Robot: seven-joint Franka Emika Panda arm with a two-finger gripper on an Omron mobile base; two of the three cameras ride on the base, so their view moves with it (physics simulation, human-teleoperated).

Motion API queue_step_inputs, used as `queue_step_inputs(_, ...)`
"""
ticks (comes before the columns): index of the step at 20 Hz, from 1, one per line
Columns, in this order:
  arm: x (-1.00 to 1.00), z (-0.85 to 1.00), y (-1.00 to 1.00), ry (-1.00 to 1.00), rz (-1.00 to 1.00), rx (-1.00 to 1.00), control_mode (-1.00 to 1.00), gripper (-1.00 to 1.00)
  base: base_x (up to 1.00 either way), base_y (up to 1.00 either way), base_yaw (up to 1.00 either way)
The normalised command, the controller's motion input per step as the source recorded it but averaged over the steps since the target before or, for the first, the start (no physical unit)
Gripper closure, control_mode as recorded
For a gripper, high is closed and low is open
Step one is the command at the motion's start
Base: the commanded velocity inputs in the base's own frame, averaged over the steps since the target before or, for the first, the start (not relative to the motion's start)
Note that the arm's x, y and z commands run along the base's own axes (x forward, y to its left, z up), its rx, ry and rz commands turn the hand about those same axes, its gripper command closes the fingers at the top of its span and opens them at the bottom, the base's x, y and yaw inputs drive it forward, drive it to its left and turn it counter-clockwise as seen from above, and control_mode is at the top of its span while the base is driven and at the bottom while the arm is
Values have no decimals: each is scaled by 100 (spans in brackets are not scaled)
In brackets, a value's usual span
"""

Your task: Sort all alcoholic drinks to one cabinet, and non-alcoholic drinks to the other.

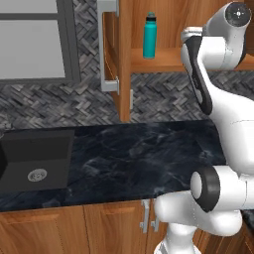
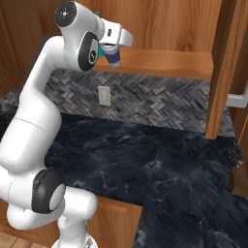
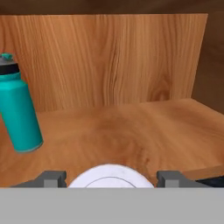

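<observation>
The left base view looks forward and down from behind the arm's left onto the black marbled stone counter, with the open wall-hung brown wooden cabinet above it. The right base view faces the same counter and cabinet shelf from the opposite side. The hand view sits close at the shelf's front edge, facing the cabinet's back wall.

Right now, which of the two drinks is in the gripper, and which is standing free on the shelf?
The small pale cup sits between the gripper fingers at the shelf edge. The teal bottle stands upright on the cabinet shelf, untouched.
</observation>
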Motion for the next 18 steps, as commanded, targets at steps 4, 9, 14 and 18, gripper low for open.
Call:
queue_step_inputs(4,69,-7,-17,0,0,0,-100,100,0,0,0)
queue_step_inputs(9,66,-8,-15,0,0,0,-100,100,0,0,0)
queue_step_inputs(14,58,-13,-15,0,0,0,-100,100,0,0,0)
queue_step_inputs(18,58,-3,-18,0,0,0,-100,100,0,0,0)
